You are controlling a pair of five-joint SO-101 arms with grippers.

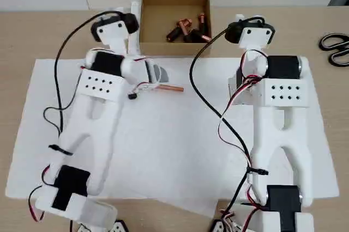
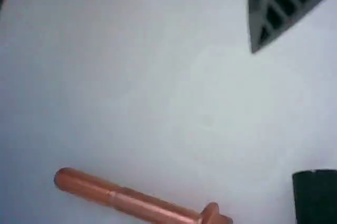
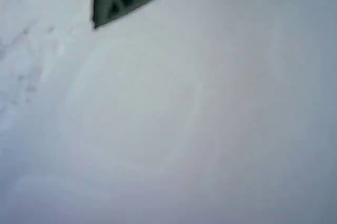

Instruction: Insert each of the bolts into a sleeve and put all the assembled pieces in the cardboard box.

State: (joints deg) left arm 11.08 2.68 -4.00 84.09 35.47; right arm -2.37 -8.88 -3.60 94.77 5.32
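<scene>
Left hand (image 1: 156, 73) sits low over the white sheet (image 1: 163, 150) on the tabletop (image 1: 32, 30). One cannot tell if it is spread or pressed together. One copper bolt (image 1: 168, 87) lies flat on the sheet, just at the hand's 5 o'clock. At the tabletop's 12 o'clock, the cardboard box (image 1: 146, 25) holds a few put-together pieces (image 1: 188, 30).

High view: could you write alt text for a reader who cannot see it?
One copper-coloured bolt lies on a white paper sheet beside the left white robot arm; the right arm stands apart. Behind, an open brown cardboard box holds copper and black pieces.
</scene>
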